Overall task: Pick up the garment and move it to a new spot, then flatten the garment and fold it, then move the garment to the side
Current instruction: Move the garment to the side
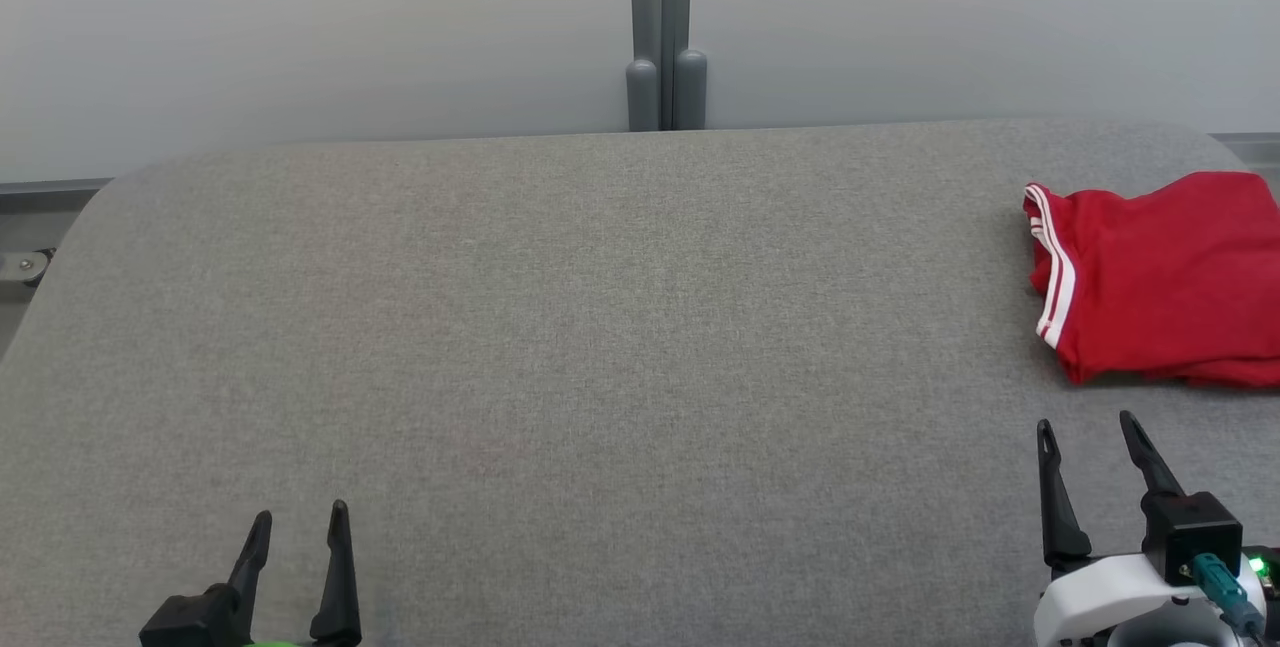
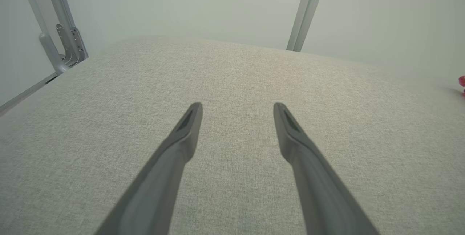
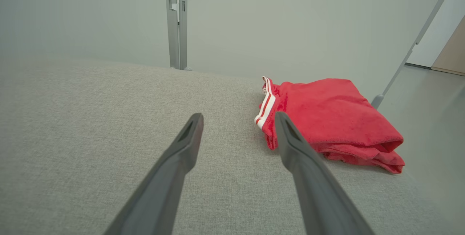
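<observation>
Garment [image 1: 1160, 277] folded at counter's [image 1: 600, 327] far right edge; left hand [image 1: 300, 517], right hand [image 1: 1085, 420] both spread along near edge.

Garment [image 1: 1160, 277] lies on the table [image 1: 600, 327] at its right edge, toward the far side. Right pincer [image 1: 1085, 419] is just near of it, apart, over the table's near right. Left pincer [image 1: 300, 512] is over the near left, well apart from the garment. Wall [image 1: 300, 27] runs behind the far edge, with a post [image 1: 662, 27] behind the table's middle.
</observation>
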